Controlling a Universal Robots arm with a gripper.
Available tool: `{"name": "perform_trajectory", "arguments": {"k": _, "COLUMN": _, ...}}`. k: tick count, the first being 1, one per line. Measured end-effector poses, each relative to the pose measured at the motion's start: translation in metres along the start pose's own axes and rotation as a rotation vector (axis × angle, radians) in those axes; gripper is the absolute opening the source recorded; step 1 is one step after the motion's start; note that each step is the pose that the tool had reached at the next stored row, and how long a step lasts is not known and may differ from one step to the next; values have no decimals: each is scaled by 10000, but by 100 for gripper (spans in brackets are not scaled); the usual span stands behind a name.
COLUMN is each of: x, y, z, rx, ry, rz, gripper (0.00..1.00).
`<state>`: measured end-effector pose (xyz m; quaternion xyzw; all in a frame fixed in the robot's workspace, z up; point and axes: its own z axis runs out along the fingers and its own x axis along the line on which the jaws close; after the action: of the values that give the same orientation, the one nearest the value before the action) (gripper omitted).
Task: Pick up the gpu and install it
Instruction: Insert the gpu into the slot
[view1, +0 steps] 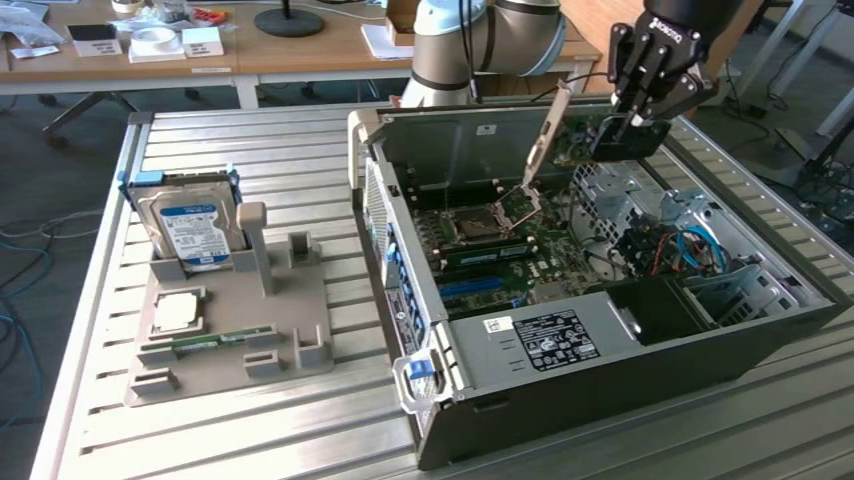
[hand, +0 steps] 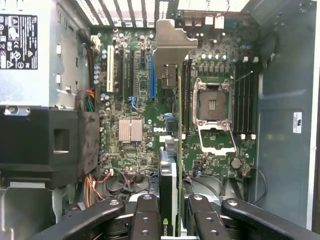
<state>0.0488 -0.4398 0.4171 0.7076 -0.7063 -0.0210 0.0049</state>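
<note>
Position: gripper (view1: 627, 122) above the far end of the open computer case (view1: 601, 400), fingers pinched on the gpu (view1: 619, 142) from both faces. Card held clear of the motherboard (hand: 135, 100), not seated. From the wrist, gpu (hand: 169, 175) edge-on between the finger pairs of the gripper (hand: 170, 215), pale bracket end farthest from them.

Below the card: blue slot (hand: 152, 82) just to one side, CPU socket (hand: 212, 107) to the other, its retaining frame swung up and open. Small finned heatsink (hand: 130, 131) near the slots. Power supply (view1: 561, 338) with label at the near end of the case; blue cables (view1: 694, 250) bundled toward the exterior view's right.

Outside the case, on the exterior view's left: grey parts tray (view1: 227, 375) on the slatted table (view1: 267, 140), hard drive (view1: 194, 230) upright in it, CPU chip (view1: 178, 308) and green memory stick (view1: 214, 342) lying flat. Well apart from the gripper.
</note>
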Motion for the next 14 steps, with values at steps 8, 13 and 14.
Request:
{"name": "perform_trajectory", "arguments": {"k": 8, "x": -9, "y": 42, "z": 56, "rx": 355, "ry": 20, "rz": -166, "gripper": 27}}
{"name": "perform_trajectory", "arguments": {"k": 13, "x": -9, "y": 127, "z": 91, "rx": 364, "ry": 53, "rz": -157, "gripper": 27}}
{"name": "perform_trajectory", "arguments": {"k": 14, "x": -9, "y": 141, "z": 97, "rx": 364, "ry": 54, "rz": -144, "gripper": 27}}
